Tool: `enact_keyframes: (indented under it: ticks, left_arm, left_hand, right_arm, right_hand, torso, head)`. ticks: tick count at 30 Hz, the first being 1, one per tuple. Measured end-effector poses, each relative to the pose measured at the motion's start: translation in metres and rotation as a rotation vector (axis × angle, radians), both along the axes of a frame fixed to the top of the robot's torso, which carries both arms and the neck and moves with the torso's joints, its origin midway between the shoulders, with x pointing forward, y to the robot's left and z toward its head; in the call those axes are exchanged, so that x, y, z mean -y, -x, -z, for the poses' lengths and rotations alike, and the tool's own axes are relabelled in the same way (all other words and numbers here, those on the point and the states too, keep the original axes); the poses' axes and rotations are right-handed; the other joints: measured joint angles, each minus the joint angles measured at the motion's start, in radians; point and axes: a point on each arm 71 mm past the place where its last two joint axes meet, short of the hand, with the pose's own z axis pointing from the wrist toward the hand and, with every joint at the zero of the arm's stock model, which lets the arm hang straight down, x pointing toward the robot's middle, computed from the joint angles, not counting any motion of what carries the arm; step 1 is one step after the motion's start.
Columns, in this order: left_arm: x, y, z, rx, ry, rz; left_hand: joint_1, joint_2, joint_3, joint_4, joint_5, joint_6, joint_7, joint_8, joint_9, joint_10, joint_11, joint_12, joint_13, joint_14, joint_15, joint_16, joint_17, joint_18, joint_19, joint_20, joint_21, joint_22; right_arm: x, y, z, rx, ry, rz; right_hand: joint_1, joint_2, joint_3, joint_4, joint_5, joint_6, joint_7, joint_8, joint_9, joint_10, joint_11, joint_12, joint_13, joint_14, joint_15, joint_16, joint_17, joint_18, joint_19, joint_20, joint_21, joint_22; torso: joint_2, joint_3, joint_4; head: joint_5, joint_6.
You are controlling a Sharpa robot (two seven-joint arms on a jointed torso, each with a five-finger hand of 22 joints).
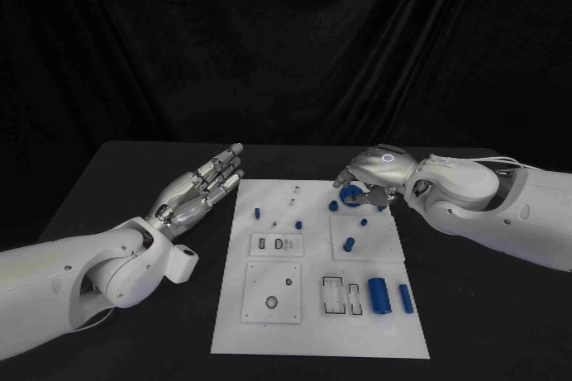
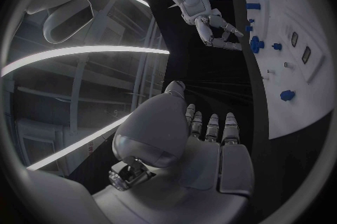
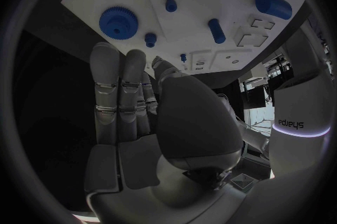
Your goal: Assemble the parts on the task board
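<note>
Hovering with fingers extended side by side and holding nothing, the right hand (image 1: 377,173) sat just beyond the blue gear (image 1: 352,196), nearer than the open-fingered left hand (image 1: 205,187).

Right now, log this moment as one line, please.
left hand: flat, empty, beside task board | right hand: fingers over blue gear, contact unclear | other blue parts: on board

Parts (image 1: 379,296) on task board (image 1: 312,335)

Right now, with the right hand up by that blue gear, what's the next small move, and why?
Probably lower the right hand a little and close its fingers on the blue gear. The hand is over the gear at the task board's far edge, its fingers apart and holding nothing, and the gear lies loose there.
</note>
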Motion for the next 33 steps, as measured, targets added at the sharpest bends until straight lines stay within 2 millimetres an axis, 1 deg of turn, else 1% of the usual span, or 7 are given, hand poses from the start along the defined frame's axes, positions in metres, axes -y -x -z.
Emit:
enact_keyframes:
  ticks: [5, 7, 9, 16, 22, 26, 33]
  left_arm:
    - [0.000, 0.000, 0.000, 0.000, 0.000, 0.001]
    - [-0.001, 0.000, 0.000, -0.001, 0.000, 0.001]
    - [-0.001, 0.000, 0.000, -0.001, 0.000, 0.002]
    - [-0.001, 0.000, 0.000, -0.003, 0.001, 0.008]
    - [-0.001, -0.001, 0.001, -0.006, 0.004, 0.016]
    - [-0.001, -0.001, 0.001, -0.007, 0.005, 0.021]
    - [-0.001, -0.002, 0.001, -0.009, 0.006, 0.027]
  left_hand:
    - [0.000, 0.000, 0.000, 0.000, 0.000, -0.004, 0.004, 0.000, 0.000, 0.000, 0.000, 0.000, 0.000, 0.000, 0.000, 0.000, 0.000, 0.000, 0.000, 0.000, 0.000, 0.000]
    - [0.000, 0.000, -0.002, 0.002, -0.013, -0.004, 0.004, 0.000, 0.000, 0.000, 0.000, 0.000, 0.000, 0.000, 0.000, 0.000, 0.000, 0.000, 0.000, 0.000, 0.000, 0.000]
    - [0.000, 0.000, -0.006, 0.006, -0.022, -0.004, 0.004, 0.000, 0.000, 0.000, 0.000, 0.000, 0.000, 0.000, 0.000, 0.000, 0.000, 0.000, 0.000, 0.000, 0.000, -0.001]
    - [-0.007, 0.007, -0.006, 0.006, -0.030, -0.003, 0.004, 0.000, 0.000, -0.005, 0.003, 0.000, 0.000, 0.000, 0.000, 0.000, 0.000, 0.000, 0.000, 0.000, 0.000, -0.001]
    - [-0.007, 0.007, -0.006, 0.006, -0.034, -0.003, 0.004, 0.000, 0.000, -0.006, 0.005, 0.000, 0.000, 0.000, 0.000, 0.000, 0.001, 0.000, 0.000, 0.000, 0.000, -0.001]
    - [-0.014, 0.014, -0.009, 0.003, -0.034, 0.006, 0.013, 0.000, 0.000, -0.008, 0.011, 0.000, -0.001, -0.001, 0.001, 0.000, 0.001, 0.000, -0.002, 0.007, 0.000, -0.001]
    - [-0.014, 0.014, -0.009, 0.003, -0.034, 0.013, 0.020, 0.000, 0.001, -0.007, 0.015, 0.000, -0.001, -0.004, 0.004, 0.000, 0.001, 0.000, -0.002, 0.009, 0.000, 0.000]
  right_arm:
    - [-0.001, -0.001, 0.003, -0.005, 0.004, -0.005]
    - [-0.002, -0.003, 0.004, -0.007, 0.006, -0.007]
    - [-0.002, -0.004, 0.006, -0.008, 0.008, -0.009]
    - [-0.004, -0.008, 0.010, -0.012, 0.015, -0.014]
    - [-0.007, -0.010, 0.014, -0.017, 0.018, -0.023]
    - [-0.009, -0.012, 0.016, -0.020, 0.021, -0.029]
    - [-0.011, -0.014, 0.019, -0.026, 0.026, -0.037]
  right_hand:
    - [0.000, 0.000, 0.004, -0.004, 0.000, 0.000, 0.000, 0.000, 0.000, 0.000, 0.000, 0.000, 0.001, 0.000, 0.000, 0.027, 0.026, 0.001, 0.000, 0.000, 0.026, 0.033]
    - [0.000, 0.000, 0.008, -0.008, 0.000, 0.011, 0.010, 0.000, 0.001, 0.007, -0.006, 0.000, 0.003, 0.004, -0.004, 0.044, 0.038, 0.001, -0.005, -0.005, 0.042, 0.052]
    - [0.000, 0.000, 0.011, -0.011, 0.000, 0.018, 0.007, 0.000, 0.003, 0.017, -0.006, 0.000, 0.004, 0.004, -0.004, 0.053, 0.047, 0.001, -0.005, -0.005, 0.052, 0.065]
    - [-0.005, -0.005, 0.011, -0.011, -0.007, 0.018, 0.007, 0.000, 0.003, 0.017, -0.006, 0.000, 0.004, 0.004, -0.004, 0.061, 0.051, 0.001, -0.011, -0.007, 0.069, 0.086]
    - [-0.021, 0.000, 0.011, -0.011, -0.024, 0.022, 0.011, 0.000, 0.004, 0.016, -0.005, 0.000, 0.004, 0.004, -0.004, 0.076, 0.060, 0.001, -0.020, -0.005, 0.093, 0.118]
    - [-0.023, 0.001, 0.022, -0.022, 0.003, 0.003, 0.014, -0.015, -0.001, -0.004, 0.004, -0.007, 0.003, -0.003, -0.003, 0.088, 0.062, 0.001, -0.031, -0.002, 0.110, 0.137]
    - [-0.022, 0.001, 0.026, -0.026, 0.008, 0.009, 0.020, -0.015, -0.001, -0.018, 0.000, -0.013, 0.001, -0.003, -0.003, 0.091, 0.065, 0.001, -0.038, -0.002, 0.125, 0.158]
  torso:
    - [0.005, -0.0009, -0.0023]
    - [0.006, -0.0010, -0.0030]
    - [0.007, -0.0012, -0.0032]
    - [0.011, -0.0018, -0.0006]
    - [0.011, -0.0021, 0.0005]
    - [0.011, -0.0022, 0.0010]
    - [0.010, -0.0022, 0.0006]
  head:
    - [0.003, 0.003]
    - [0.003, 0.003]
    - [0.000, 0.004]
    - [-0.003, 0.008]
    - [-0.005, 0.006]
    - [-0.006, 0.004]
    - [-0.003, -0.001]
